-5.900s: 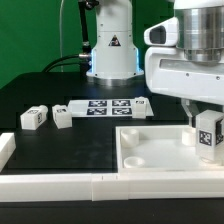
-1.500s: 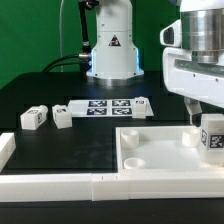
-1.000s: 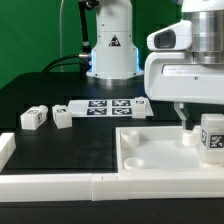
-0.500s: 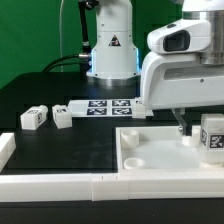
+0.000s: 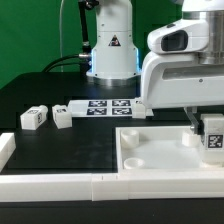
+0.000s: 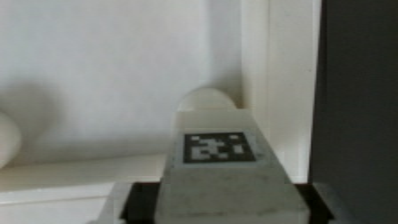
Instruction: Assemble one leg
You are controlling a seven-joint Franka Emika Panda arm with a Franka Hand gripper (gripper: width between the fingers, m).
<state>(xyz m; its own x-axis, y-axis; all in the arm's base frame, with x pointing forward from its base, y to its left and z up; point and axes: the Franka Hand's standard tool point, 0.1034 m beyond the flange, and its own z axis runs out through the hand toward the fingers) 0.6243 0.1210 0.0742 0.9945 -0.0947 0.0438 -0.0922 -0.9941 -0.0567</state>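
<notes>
— What can't you make out?

— Quite a bit. In the exterior view the gripper (image 5: pixel 209 126) sits at the picture's right edge, and its white housing is just above the top of the leg (image 5: pixel 212 141). The frame edge also clips the leg's far side. Its lower end meets the tabletop (image 5: pixel 150 160) at the corner on the exterior view's right, but I can't tell if it is seated in anything there. In the wrist view a rounded white bump shows just past the leg's far end, too blurred to name.

— Which way does the leg point?

— It stands upright, long axis vertical, running straight down from the gripper to the tabletop. Its black-and-white tag faces the exterior camera.

— And the fingers?

— Narrow, clamped on the leg. The wrist view shows dark fingers (image 6: pixel 143 203) tight against both of its sides.

— Anything else nearby?

— The marker board (image 5: pixel 105 105) lies well apart on the black table, with two small tagged pegs (image 5: pixel 33 117) beside it, towards the exterior view's left.
</notes>
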